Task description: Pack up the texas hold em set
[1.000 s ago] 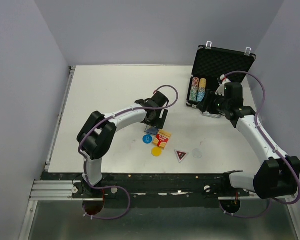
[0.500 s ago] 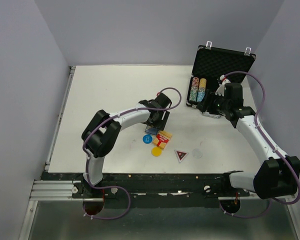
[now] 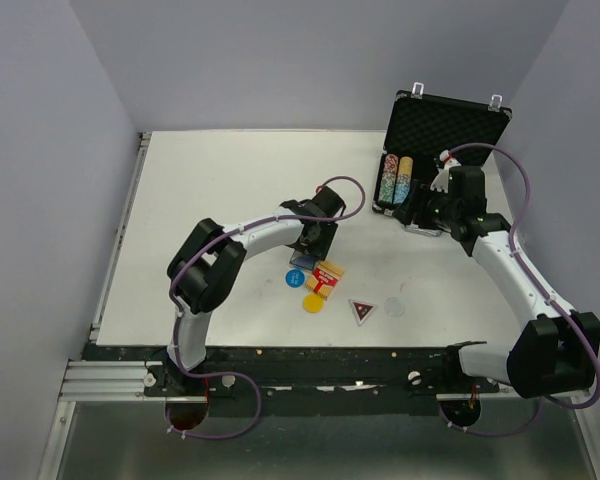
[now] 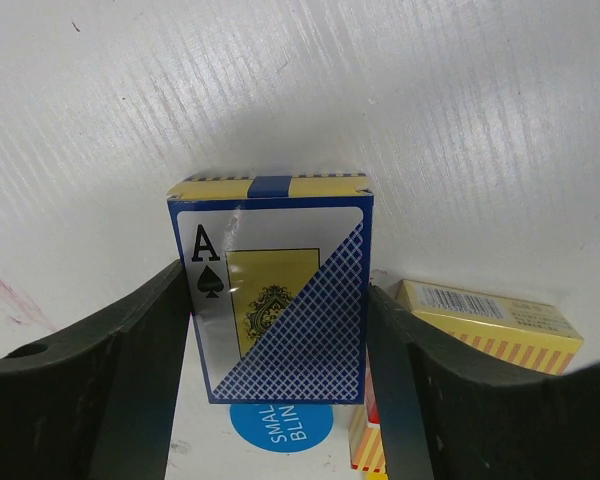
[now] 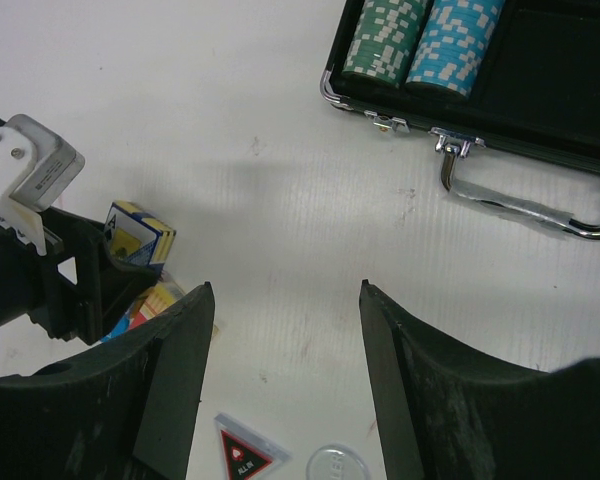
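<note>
Left fingers (image 4: 100, 380): from the left wrist, both pads are seen pressed up against the sides of the blue deck (image 4: 270, 300), so the left gripper (image 4: 277, 285) is clamped on it
Blue deck face: the ace of spades side is turned to the camera, with white table (image 4: 430, 100) behind it
Blue disc (image 4: 280, 425): partly covered by the deck's lower edge, "SMALL BLIN" can be made out
Yellow-and-red deck (image 4: 490, 320): laid just beside the right-hand pad, outside the grip

Right fingers (image 5: 175, 370): from the right wrist, they're spread wide with only bare table between them, so nothing is held by the right gripper (image 5: 285, 290)
Briefcase (image 5: 550, 60): opened up, black foam showing, with the silver handle (image 5: 520, 205) pointed toward the gripper
Chip rows (image 5: 420, 40): one green and one light blue, packed side by side at the case's left end
Triangular button (image 5: 242, 462) and clear disc (image 5: 340, 465): spotted low down, lying on the table side by side

Top view, briefcase: parked by the far right corner of the table, lid propped upright, right gripper held just in front of the handle
Top view, loose bits: the gripped blue deck is found mid-table, with the yellow-and-red deck beside it
Yellow disc (image 3: 313, 301): lined up with the triangular button and clear disc along the near edge
</note>
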